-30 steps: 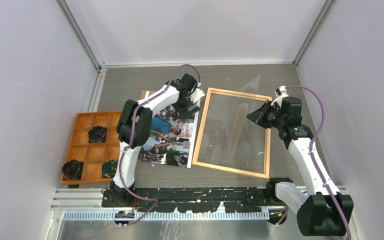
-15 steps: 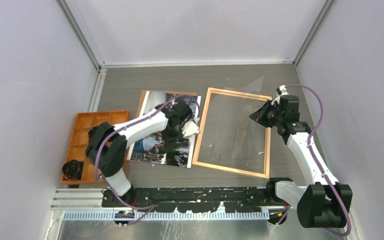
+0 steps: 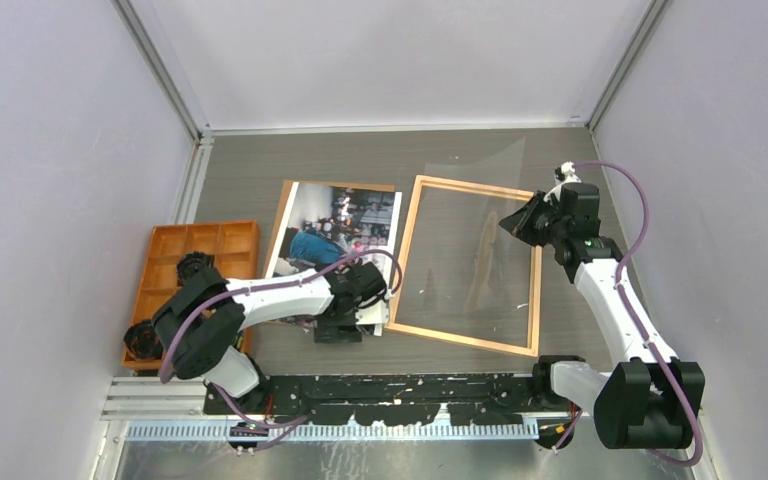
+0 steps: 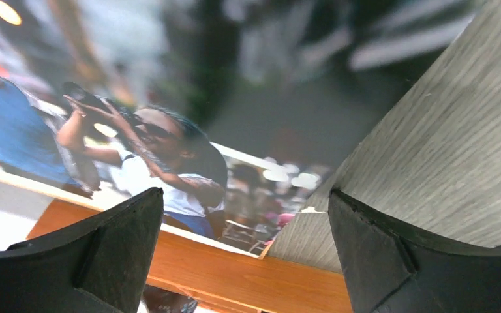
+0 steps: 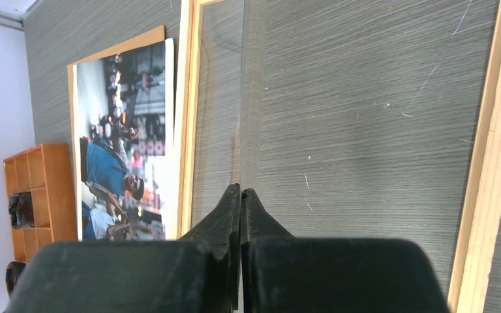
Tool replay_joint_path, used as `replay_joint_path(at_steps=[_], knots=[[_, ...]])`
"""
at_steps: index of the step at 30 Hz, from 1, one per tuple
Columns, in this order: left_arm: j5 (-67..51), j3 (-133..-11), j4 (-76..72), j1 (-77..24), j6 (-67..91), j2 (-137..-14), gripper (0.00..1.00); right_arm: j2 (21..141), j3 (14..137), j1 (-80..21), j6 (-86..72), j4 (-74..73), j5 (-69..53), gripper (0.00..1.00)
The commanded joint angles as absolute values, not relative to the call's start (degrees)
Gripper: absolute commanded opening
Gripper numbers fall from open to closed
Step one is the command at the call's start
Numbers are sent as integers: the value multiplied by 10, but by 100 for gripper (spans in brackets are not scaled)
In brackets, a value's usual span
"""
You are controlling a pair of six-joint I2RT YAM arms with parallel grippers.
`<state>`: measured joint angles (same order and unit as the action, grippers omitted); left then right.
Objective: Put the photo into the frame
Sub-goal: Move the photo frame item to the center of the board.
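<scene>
nearest the bases, the left gripper (image 4: 244, 195) hangs low over the photo, by its near left corner. its fingers are spread wide with nothing between them, and in its own camera the print's corner sits just ahead of the fingertips. it looks lined up to take that corner, probably the easiest place to get under a flat sheet. off to its left an orange tray (image 3: 232, 240) holds a few dark round things (image 3: 195, 268), apart from the job. the photo lies face up on a brown board (image 5: 104, 53), just beside the frame (image 3: 460, 337) and not yet in it, their long edges nearly touching. the frame lies flat on the table (image 3: 360, 160), whose grain shows through the opening. farther back the right gripper (image 5: 241, 189) is pinched tight on the edge of a clear sheet (image 5: 251, 78). it holds the sheet tilted up off the frame, likely so the opening is free for the print.
</scene>
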<state>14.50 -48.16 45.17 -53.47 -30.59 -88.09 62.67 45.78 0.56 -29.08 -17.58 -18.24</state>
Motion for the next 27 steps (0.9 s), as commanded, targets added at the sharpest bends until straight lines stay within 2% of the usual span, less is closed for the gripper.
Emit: replay_joint_path(at_steps=[1, 5, 13, 27], knots=[[242, -447, 329, -544, -317, -906, 100, 623, 474, 6, -294, -136, -171, 1], [300, -439, 247, -518, -358, -961, 100, 618, 469, 6, -293, -143, -156, 1], [302, -553, 219, -395, -421, -1026, 100, 612, 453, 7, -292, -149, -147, 1], [365, -727, 149, -314, -430, -1148, 100, 618, 428, 7, -305, -135, -168, 1]])
